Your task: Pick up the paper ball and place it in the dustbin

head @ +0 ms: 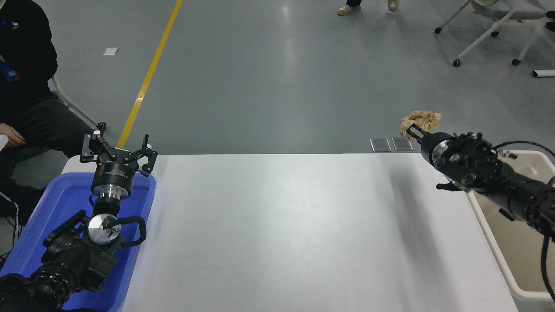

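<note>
Far left: person (26, 82) seated at upper left, one hand on knee. Lower left: left gripper (118, 147) parked over blue tray (47, 216), fingers spread wide, holding nothing. Centre: bare white table (277, 234).

Right of centre, upper half: right gripper (415, 131) clenched on ball (419, 120), lifted well clear of the table, seen against grey floor beyond the far edge. Only the near side of the ball pinched (most of the wad juts past the fingertips). Far right: bin (492, 242) at lower right, largely hidden under the arm, rim showing along the table edge.

Judged step: carry toward bin, release not yet done.

Risks: shallow pinch on springy paper, so slip mid-swing onto floor. Ball not yet over bin mouth; early opening would drop it outside. Forearm close over rim; low descent could knock bin.
</note>
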You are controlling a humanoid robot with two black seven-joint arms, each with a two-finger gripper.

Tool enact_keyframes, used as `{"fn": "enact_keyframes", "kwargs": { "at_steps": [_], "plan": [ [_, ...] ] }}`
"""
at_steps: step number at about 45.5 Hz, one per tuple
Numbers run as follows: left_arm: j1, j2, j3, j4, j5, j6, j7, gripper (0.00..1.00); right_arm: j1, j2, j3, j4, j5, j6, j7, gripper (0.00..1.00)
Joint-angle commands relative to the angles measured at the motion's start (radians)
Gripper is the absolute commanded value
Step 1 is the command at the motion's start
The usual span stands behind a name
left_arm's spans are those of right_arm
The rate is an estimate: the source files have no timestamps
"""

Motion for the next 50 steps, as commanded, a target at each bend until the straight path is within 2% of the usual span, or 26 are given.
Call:
{"fn": "enact_keyframes", "kwargs": {
  "at_steps": [1, 12, 25, 30, 37, 44, 50],
  "plan": [
    [0.000, 0.001, 0.000, 0.000, 0.000, -0.001, 0.000, 0.99, 0.192, -0.272, -0.005, 0.334, -0.127, 0.090, -0.008, 0.00],
    [0.000, 0.001, 0.000, 0.000, 0.002, -0.001, 0.000, 0.99, 0.340, -0.467, -0.005, 0.500, -0.227, 0.239, -0.023, 0.00],
    [0.002, 0.001, 0.000, 0.000, 0.002, -0.002, 0.000, 0.99, 0.445, -0.620, -0.005, 0.511, -0.311, 0.448, -0.023, 0.00],
    [0.002, 0.001, 0.000, 0.000, 0.002, -0.002, 0.000, 0.99, 0.462, -0.668, -0.004, 0.505, -0.325, 0.483, -0.023, 0.00],
    [0.002, 0.001, 0.000, 0.000, 0.002, -0.002, 0.000, 0.99, 0.456, -0.711, 0.001, 0.444, -0.325, 0.479, -0.023, 0.00],
    [0.002, 0.001, 0.000, 0.000, 0.002, -0.002, 0.000, 0.99, 0.412, -0.721, 0.010, 0.258, -0.294, 0.460, -0.014, 0.00],
    [0.002, 0.001, 0.000, 0.000, 0.002, -0.002, 0.000, 0.99, 0.295, -0.665, 0.018, 0.077, -0.164, 0.402, -0.011, 0.00]
  ]
}}
